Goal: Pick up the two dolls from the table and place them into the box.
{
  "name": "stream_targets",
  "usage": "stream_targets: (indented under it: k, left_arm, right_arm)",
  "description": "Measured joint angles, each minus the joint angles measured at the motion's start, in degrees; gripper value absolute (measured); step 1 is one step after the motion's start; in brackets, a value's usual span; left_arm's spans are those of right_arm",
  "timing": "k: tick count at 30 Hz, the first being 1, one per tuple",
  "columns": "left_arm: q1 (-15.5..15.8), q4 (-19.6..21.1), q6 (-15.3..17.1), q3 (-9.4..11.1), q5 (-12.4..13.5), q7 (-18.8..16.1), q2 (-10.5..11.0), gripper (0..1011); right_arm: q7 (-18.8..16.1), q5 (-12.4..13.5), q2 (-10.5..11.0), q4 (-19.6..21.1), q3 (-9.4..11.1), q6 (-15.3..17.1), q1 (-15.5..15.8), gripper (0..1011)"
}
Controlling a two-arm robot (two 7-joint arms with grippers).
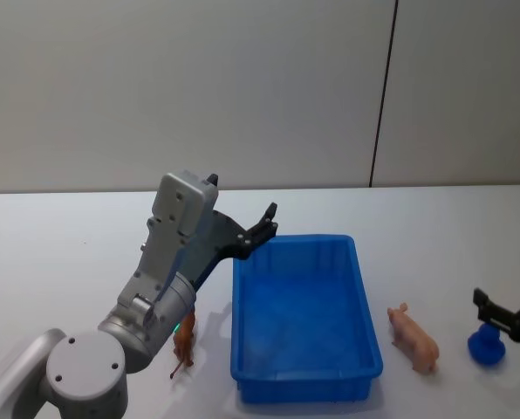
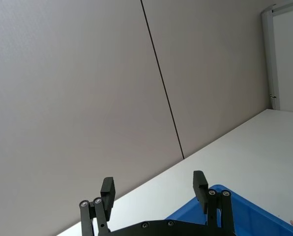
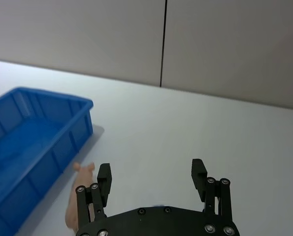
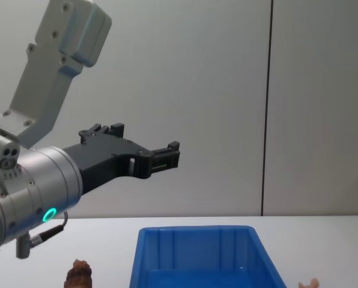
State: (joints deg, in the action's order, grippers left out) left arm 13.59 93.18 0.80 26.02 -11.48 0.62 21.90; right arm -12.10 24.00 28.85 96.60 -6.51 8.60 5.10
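Note:
The blue box (image 1: 365, 345) stands mid-table with nothing inside; its rim also shows in the chest view (image 4: 194, 230). A brown doll (image 1: 184, 346) stands on the white table (image 1: 59, 262) just left of the box, partly behind my left arm, and appears low in the chest view (image 4: 78, 275). The blue doll (image 1: 487, 347) sits far right. My right gripper (image 1: 507, 297) hovers open just above it, holding nothing. Raised over the box's far left corner, my left gripper (image 1: 264, 229) is open and empty (image 2: 154, 189).
A pink pig toy (image 1: 414, 339) lies on the table between the box's right wall and the blue doll, also seen beside the right gripper (image 3: 152, 174) as the pig (image 3: 80, 196). A grey wall stands behind the table.

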Motion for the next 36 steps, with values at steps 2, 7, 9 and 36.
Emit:
stream_targets:
  k: [2,7,9,36]
  left_arm:
    - [0.0,0.0,0.0,0.0,0.0,0.0,0.0,1004]
    - [0.0,0.0,0.0,0.0,0.0,0.0,0.0,1004]
    - [0.0,0.0,0.0,0.0,0.0,0.0,0.0,1004]
    - [0.0,0.0,0.0,0.0,0.0,0.0,0.0,1004]
  right_arm:
    - [-0.6,-0.3,0.2,-0.8,0.0,0.5,-0.1,1001]
    - [-1.7,-1.1,0.2,-2.7,-0.2,1.4,-0.7,1001]
    - [-2.1,-1.4,0.1,-3.7,-0.4,1.8,-1.1,1001]
    - [-3.9,-3.1,-2.7,-11.4,-2.8,5.3,-4.7,848]
